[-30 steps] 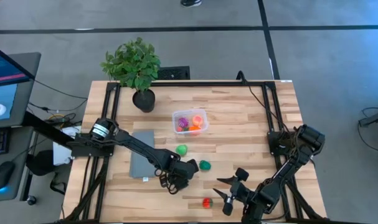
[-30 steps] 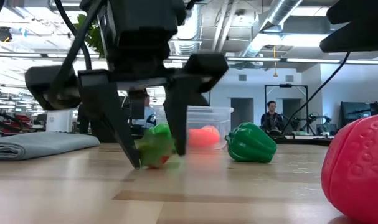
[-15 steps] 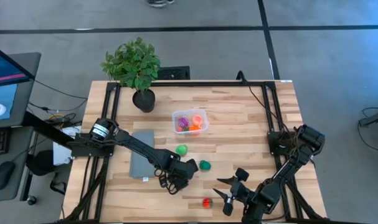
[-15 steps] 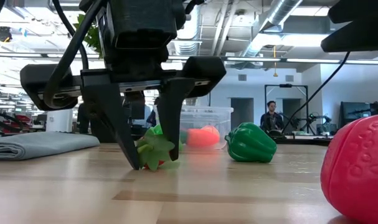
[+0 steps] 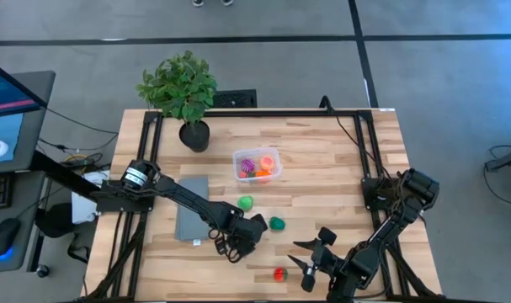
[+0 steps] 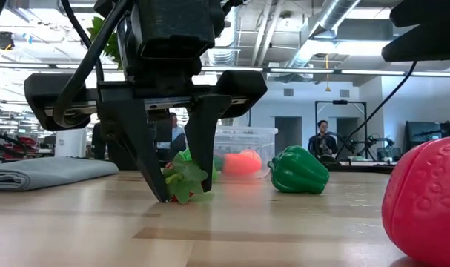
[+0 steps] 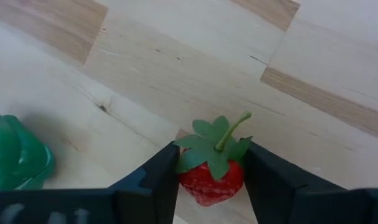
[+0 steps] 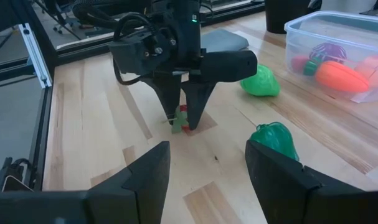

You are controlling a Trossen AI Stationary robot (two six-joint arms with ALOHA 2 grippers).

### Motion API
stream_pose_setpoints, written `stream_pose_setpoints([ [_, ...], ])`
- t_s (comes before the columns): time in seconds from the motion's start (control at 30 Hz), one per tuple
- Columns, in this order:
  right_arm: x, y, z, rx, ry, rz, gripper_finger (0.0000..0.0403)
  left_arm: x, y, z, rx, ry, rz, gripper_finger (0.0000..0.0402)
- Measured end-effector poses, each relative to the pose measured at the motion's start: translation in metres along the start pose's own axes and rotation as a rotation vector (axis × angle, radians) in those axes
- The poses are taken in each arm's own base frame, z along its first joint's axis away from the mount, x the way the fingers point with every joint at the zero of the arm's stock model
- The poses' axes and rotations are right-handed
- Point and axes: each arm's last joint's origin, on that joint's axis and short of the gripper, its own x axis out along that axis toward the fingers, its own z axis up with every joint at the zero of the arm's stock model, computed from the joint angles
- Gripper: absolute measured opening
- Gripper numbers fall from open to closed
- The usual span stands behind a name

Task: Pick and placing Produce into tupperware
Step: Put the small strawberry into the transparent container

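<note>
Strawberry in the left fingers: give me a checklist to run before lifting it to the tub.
1. Left gripper shut on the strawberry: ok.
2. Fingers clamp the red body, not only the leaves: ok in the left wrist view.
3. Strawberry still on the table, not yet lifted: ok.
4. Tub has room beside the produce already inside: ok.
5. Green pepper and light green piece lie near the way to the tub: cannot tell clearance.
6. Right gripper waits apart, open: ok.

red strawberry [image 7: 212, 178], dark green pepper [image 6: 298, 170], grey cloth [image 5: 191, 219]
</note>
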Motion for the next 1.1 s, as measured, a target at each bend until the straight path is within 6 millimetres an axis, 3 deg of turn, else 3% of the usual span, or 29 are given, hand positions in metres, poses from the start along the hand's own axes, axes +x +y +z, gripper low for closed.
stream_pose_setpoints([
  [0.13,0.0,0.0,0.0,0.0,0.0,0.0,0.0233,-0.0003,-0.0006,-0.0006,-0.008,0.006,-0.005,0.0131],
  [0.37,0.0,0.0001,0.0001,0.001,0.0,0.0,0.0233,-0.0002,-0.0014,-0.0005,-0.029,0.012,-0.007,0.0147],
  [1.1,0.0,0.0003,0.0002,0.003,0.0,0.001,0.0233,-0.0016,-0.0041,0.0013,-0.039,0.021,-0.001,0.0144],
])
